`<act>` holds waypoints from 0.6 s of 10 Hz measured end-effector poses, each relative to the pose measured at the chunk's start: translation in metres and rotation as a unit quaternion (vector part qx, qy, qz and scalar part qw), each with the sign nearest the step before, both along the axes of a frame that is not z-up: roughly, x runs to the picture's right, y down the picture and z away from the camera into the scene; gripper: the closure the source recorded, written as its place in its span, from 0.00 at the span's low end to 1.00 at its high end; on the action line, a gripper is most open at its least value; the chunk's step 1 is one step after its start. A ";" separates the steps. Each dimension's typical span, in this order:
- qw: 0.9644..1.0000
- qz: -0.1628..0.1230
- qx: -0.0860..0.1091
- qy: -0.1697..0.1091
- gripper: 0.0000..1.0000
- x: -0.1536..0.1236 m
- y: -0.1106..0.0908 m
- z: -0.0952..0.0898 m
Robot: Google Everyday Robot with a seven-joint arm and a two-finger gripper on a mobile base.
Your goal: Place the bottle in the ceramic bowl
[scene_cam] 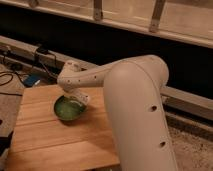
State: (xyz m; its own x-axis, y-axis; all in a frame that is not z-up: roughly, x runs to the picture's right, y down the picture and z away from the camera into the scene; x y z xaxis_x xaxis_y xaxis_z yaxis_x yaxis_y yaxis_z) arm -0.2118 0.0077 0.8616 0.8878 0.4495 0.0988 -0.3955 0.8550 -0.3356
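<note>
The ceramic bowl (pixel 68 109), glossy green inside with a dark rim, sits on the wooden table (pixel 60 145) left of centre. My white arm reaches in from the right, and its wrist hangs over the bowl's far right edge. The gripper (pixel 78 98) points down at that rim. A small whitish shape there is part of the gripper (pixel 81 99), over the bowl's right edge. I cannot tell whether the gripper holds the bottle. Most of the bowl's green inside shows.
The bulky white arm body (pixel 140 110) covers the table's right side. Cables and a blue object (pixel 31 80) lie on the floor beyond the table's far left corner. A dark wall with a pale ledge (pixel 185 97) runs behind.
</note>
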 end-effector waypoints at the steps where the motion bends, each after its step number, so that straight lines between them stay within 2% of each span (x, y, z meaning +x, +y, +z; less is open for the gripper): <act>1: 1.000 0.000 0.000 0.000 0.55 0.000 0.000 0.000; 4: 1.000 0.000 0.000 -0.001 0.25 -0.001 0.000 0.000; 5: 1.000 -0.001 0.000 -0.001 0.20 -0.002 0.000 -0.001; 6: 1.000 -0.001 0.000 -0.002 0.20 -0.003 0.001 -0.001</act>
